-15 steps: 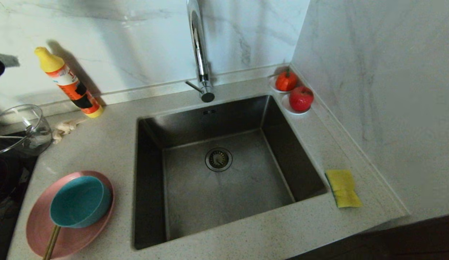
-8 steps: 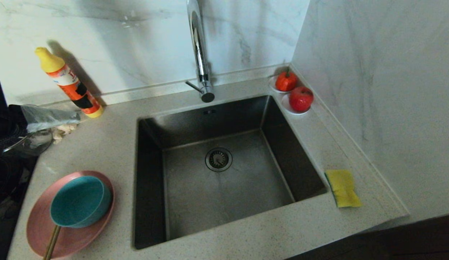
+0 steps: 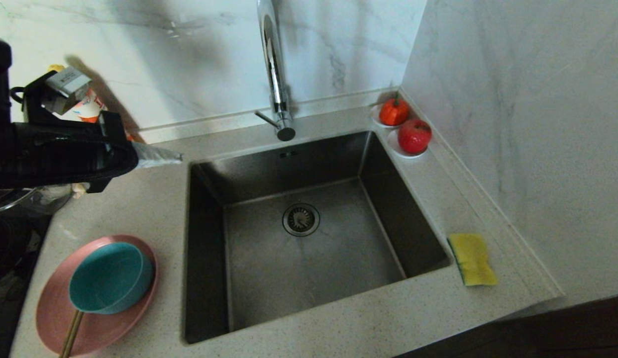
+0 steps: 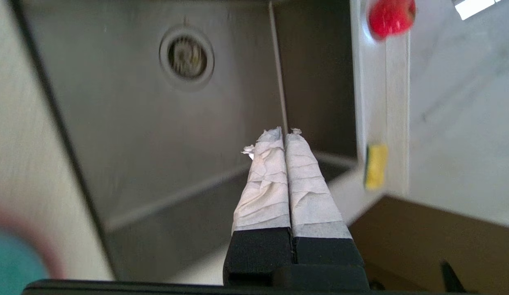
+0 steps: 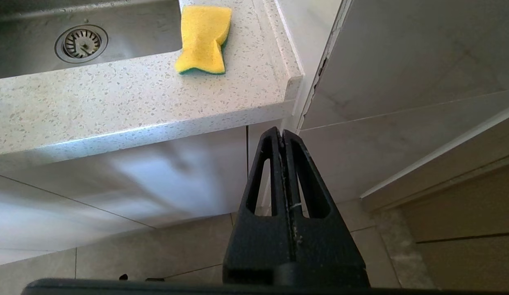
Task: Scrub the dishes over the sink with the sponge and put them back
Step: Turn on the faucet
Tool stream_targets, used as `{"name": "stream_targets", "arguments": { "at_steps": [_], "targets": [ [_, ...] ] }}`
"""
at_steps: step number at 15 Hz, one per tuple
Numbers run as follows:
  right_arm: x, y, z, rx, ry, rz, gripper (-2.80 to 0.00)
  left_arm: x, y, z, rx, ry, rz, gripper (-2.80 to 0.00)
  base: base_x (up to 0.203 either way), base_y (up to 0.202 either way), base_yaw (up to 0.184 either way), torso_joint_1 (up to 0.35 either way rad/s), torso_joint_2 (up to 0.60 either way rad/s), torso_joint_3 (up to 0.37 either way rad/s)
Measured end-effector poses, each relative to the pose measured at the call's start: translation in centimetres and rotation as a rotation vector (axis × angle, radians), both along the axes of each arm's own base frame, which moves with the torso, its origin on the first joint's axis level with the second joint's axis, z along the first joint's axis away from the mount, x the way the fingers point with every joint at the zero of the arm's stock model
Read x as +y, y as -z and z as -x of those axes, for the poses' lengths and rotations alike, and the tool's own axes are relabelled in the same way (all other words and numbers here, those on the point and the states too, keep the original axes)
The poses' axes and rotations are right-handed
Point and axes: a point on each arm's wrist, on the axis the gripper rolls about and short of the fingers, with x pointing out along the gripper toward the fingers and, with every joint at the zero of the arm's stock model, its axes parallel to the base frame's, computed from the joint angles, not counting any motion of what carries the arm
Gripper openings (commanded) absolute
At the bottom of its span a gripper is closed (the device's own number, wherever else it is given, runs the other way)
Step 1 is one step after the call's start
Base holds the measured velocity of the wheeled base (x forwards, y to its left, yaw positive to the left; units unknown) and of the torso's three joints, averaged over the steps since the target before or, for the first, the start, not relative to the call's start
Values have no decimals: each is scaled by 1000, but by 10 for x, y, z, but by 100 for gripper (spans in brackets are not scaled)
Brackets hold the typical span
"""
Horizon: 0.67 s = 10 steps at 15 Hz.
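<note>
Left pincer: clenched tight on nothing, its taped tips pressed together. It hangs over the table at about 10 o'clock, just beside the sink's far left corner.
Right pincer: clenched tight on nothing, parked low, below the table's front edge.
Sink: in the middle of the table. Nothing lies in it; only the round drain shows.
Tap: at 12 o'clock, behind the sink. No water shows.
Pink plate: on the table at about 8 o'clock, left of the sink.
Teal bowl: sits on the pink plate.
Wooden stick: leans out from under the bowl, toward the front edge.
Sponge: flat on the table at about 4 o'clock, just beside the sink's right rim, yellow side up.
Done: nothing yet, I think. The dishes are stacked and the sponge is untouched.
Left to do: pick up a dish and the sponge, scrub over the sink, then put each dish back.
</note>
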Motion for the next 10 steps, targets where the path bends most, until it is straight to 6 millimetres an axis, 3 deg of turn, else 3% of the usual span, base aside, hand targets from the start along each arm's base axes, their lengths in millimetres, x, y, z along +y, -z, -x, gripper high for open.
{"name": "stream_targets", "arguments": {
  "at_steps": [5, 10],
  "targets": [
    [0, 0, 0, 0, 0, 0, -280, -8, 8, -56, -58, -8, 64, -280, 0, 0, 0, 0, 0, 0],
    [0, 0, 0, 0, 0, 0, -280, -14, 14, -99, -77, -14, 77, -280, 0, 0, 0, 0, 0, 0]
  ]
}}
